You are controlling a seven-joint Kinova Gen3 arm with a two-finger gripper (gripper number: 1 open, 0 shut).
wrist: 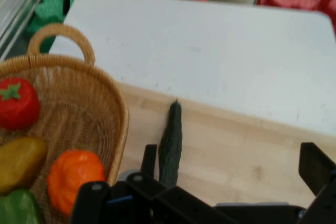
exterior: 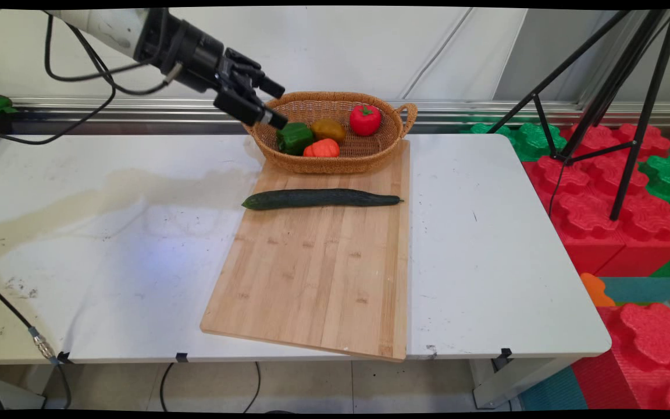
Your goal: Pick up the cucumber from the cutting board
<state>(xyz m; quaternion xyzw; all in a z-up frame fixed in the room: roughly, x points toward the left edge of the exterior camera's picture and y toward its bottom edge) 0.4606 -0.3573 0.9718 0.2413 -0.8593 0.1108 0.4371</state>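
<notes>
With its two fingers spread and holding nothing, the gripper (exterior: pixel 274 103) hovers at the wicker basket's (exterior: pixel 390 152) left rim, nearest the green pepper (exterior: pixel 294 138), while the cucumber (exterior: pixel 320 198) lies on the cutting board (exterior: pixel 317 273) in front.

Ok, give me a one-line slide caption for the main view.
Open gripper hovering at the left rim of a wicker basket of vegetables, with a cucumber lying across the cutting board below.
</notes>
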